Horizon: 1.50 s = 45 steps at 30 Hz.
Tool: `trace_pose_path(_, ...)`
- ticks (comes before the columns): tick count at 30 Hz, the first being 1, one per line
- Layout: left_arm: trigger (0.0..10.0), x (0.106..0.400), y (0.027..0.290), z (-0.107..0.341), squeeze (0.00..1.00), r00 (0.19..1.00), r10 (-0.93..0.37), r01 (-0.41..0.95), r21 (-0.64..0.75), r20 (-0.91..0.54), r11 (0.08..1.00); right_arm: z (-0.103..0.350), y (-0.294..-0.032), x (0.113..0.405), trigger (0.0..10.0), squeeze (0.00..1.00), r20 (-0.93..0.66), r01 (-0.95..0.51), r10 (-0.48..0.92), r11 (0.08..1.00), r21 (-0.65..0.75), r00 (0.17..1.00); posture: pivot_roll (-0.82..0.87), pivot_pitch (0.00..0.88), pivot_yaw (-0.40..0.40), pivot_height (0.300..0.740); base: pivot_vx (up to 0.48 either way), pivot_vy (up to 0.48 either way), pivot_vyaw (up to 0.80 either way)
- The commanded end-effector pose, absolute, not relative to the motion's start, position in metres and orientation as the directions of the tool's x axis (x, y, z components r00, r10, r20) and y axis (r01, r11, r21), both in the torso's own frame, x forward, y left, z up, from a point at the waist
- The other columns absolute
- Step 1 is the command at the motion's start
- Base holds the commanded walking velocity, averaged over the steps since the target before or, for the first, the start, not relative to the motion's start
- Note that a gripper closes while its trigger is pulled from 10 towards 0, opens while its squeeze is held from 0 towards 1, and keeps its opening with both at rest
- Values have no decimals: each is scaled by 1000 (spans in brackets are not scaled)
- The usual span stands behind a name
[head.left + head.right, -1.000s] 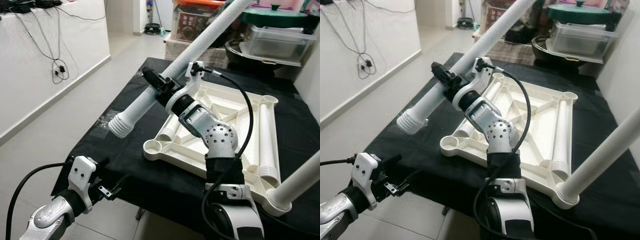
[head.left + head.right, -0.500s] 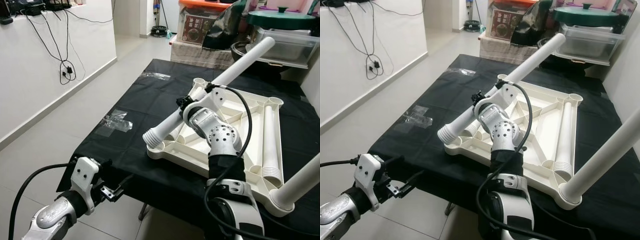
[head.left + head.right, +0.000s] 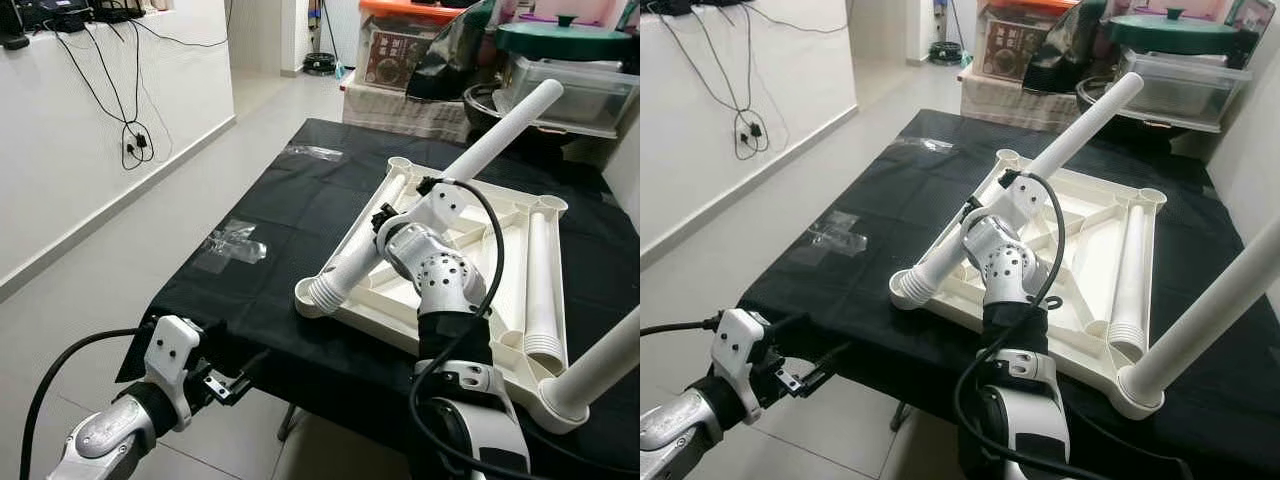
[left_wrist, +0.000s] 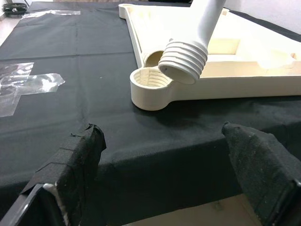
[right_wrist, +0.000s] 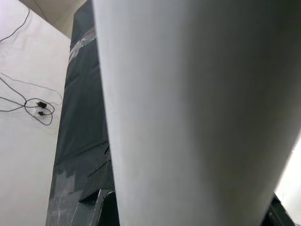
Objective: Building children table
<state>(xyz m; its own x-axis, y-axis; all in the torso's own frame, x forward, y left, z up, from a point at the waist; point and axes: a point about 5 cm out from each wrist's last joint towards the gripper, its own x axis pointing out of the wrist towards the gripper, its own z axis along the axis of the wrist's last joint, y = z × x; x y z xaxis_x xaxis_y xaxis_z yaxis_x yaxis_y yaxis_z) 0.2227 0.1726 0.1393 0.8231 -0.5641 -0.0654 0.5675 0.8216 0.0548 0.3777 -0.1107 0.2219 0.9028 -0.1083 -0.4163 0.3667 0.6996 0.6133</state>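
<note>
Right hand [image 3: 384, 222] grips white leg [image 3: 420, 206] (threaded end apparently above corner socket [image 4: 150, 84]).

Four white legs [image 3: 500, 135] are counted, along with one tabletop frame [image 3: 505, 250], one black worktop [image 3: 260, 215] and two claws [image 3: 225, 385].

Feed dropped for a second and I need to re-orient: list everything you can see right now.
Table top: one, white, upside down on the black cloth.
Held leg: one, white, tilted, threaded end at the near-left corner socket.
Fitted leg: one, white, near-right corner.
Loose legs: two, white, lying inside the frame, one along the right side.
Clear tape: on cloth, left.
Bins and lidded pot: beyond the table.
Cables: black, left wall.
Right gripper: on the held leg.
Left gripper: low, off the table's near-left edge.
</note>
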Motion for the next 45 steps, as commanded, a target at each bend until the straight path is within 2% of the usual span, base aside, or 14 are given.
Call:
trace_pose_path(1, 10000, 221, 171, 136, 0, 816, -571, 576, 48, -87, 816, 218, -102, 378, 0, 0, -432, 362, -78, 690, 627, 898, 86, 0, -75, 740, 0, 0, 0)
trace_pose_path(5, 10000, 221, 170, 135, 0, 814, -574, 579, 47, -87, 814, 242, -83, 380, 0, 0, -260, 138, 121, 602, 786, 958, 84, 0, -73, 740, 0, 0, 0)
trace_pose_path(6, 10000, 222, 170, 135, 0, 814, -574, 579, 47, -88, 814, 257, -71, 379, 0, 0, -139, 1, 232, 511, 860, 963, 84, 0, -73, 740, 0, 0, 0)
trace_pose_path(7, 10000, 222, 170, 135, 0, 814, -574, 579, 47, -88, 814, 257, -71, 379, 0, 0, -139, 1, 232, 511, 860, 963, 84, 0, -73, 740, 0, 0, 0)
trace_pose_path(8, 10000, 222, 170, 135, 0, 813, -576, 581, 47, -89, 812, 280, -61, 372, 0, 0, 67, -206, 343, 386, 899, 937, 82, 0, -72, 740, 0, 0, 0)
trace_pose_path(9, 10000, 222, 170, 135, 0, 813, -576, 581, 47, -89, 812, 280, -61, 372, 0, 0, 67, -206, 343, 386, 899, 937, 82, 0, -72, 740, 0, 0, 0)
trace_pose_path(11, 10000, 222, 169, 135, 0, 811, -578, 583, 47, -90, 811, 313, -54, 354, 0, 0, 393, -511, 457, 167, 844, 798, 87, 0, -75, 740, 0, 0, 0)
trace_pose_path(13, 10000, 222, 169, 135, 0, 811, -578, 583, 47, -90, 811, 313, -54, 354, 0, 0, 393, -511, 457, 167, 844, 798, 87, 0, -75, 740, 0, 0, 0)
trace_pose_path(14, 10000, 222, 169, 135, 0, 811, -578, 583, 47, -90, 811, 329, -56, 333, 0, 0, 625, -720, 498, -1, 694, 601, 90, 0, -76, 740, 0, 0, 0)
trace_pose_path(20, 10000, 222, 169, 134, 0, 811, -578, 583, 47, -91, 811, 336, -64, 318, 0, 0, 756, -826, 487, -115, 552, 437, 90, 0, -76, 740, 0, 0, 0)
trace_pose_path(22, 10000, 222, 169, 133, 0, 811, -578, 583, 46, -94, 811, 341, -72, 308, 0, 0, 827, -886, 458, -159, 436, 325, 92, 0, -75, 740, 0, 0, 0)
trace_pose_path(26, 10000, 222, 168, 133, 0, 809, -581, 586, 46, -94, 809, 343, -76, 300, 0, 0, 869, -919, 441, -202, 339, 224, 92, 0, -75, 740, 0, 0, 0)
trace_pose_path(31, 10000, 223, 167, 133, 0, 805, -586, 592, 49, -95, 805, 342, -80, 283, 0, 0, 890, -942, 456, -291, 168, 18, 89, 0, -68, 740, 0, 0, 0)
trace_pose_path(45, 10000, 224, 167, 132, 0, 800, -592, 599, 53, -98, 799, 330, -75, 274, 0, 0, 859, -943, 508, -311, 117, -61, 89, 0, -68, 740, 0, 0, 0)
